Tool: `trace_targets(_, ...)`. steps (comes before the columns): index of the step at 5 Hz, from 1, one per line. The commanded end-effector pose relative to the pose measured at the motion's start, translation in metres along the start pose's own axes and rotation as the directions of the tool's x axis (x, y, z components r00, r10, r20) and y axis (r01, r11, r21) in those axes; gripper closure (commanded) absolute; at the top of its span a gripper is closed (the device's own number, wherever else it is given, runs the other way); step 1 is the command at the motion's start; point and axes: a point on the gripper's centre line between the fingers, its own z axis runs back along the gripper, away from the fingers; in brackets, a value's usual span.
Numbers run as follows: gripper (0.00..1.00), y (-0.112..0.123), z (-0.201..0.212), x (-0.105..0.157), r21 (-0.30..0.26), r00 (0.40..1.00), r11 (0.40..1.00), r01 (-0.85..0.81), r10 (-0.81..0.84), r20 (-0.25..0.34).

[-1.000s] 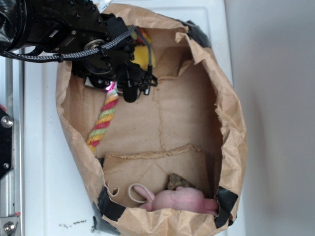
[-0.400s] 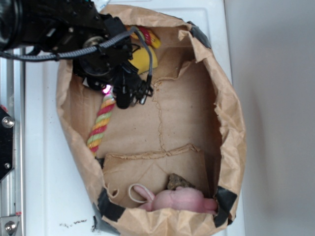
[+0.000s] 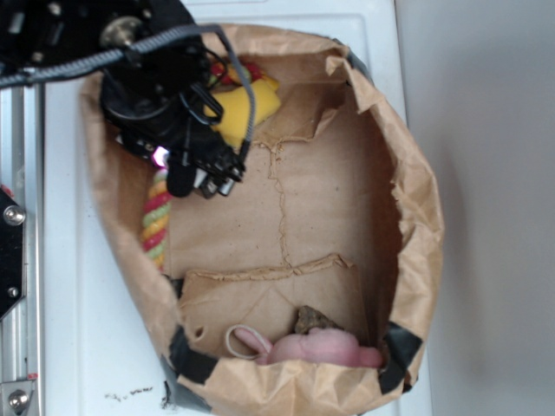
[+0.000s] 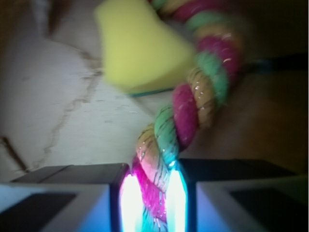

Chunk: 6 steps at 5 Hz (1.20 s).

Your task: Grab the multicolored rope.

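Observation:
The multicolored rope (image 4: 188, 111), twisted in red, yellow and light green, runs from between my jaws up past the yellow sponge. In the exterior view its free end (image 3: 156, 218) hangs against the left wall of the paper bag. My gripper (image 4: 152, 195) is shut on the rope, both lit pads pressed against it. From outside, the gripper (image 3: 192, 173) sits at the bag's upper left and hides the rope's middle.
A brown paper bag (image 3: 416, 208) with black tape at its corners holds everything. A yellow sponge block (image 3: 247, 108) lies right beside the gripper. A pink plush toy (image 3: 312, 348) and a small brown lump (image 3: 314, 321) rest at the bag's near end.
The gripper has moved left with the rope in it. The rope's free end has been dragged toward the bag's left wall, and the bag itself has shifted.

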Motion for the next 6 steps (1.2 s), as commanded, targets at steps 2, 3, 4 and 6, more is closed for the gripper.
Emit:
trace_targets(2, 1.00, -0.022, 0.043, 0.007, 0.023, 0.987, 0.990, 0.142, -0.144, 0.069)
trace_targets(3, 1.00, -0.034, 0.047, 0.006, 0.035, 0.982, 0.984, 0.177, -0.179, 0.063)
trace_targets(4, 1.00, -0.052, 0.046, 0.000, 0.024, 0.967, 0.970, 0.240, -0.241, 0.080)
trace_targets(6, 1.00, -0.094, 0.049, -0.025, -0.023, 0.884, 0.887, 0.461, -0.458, 0.090)
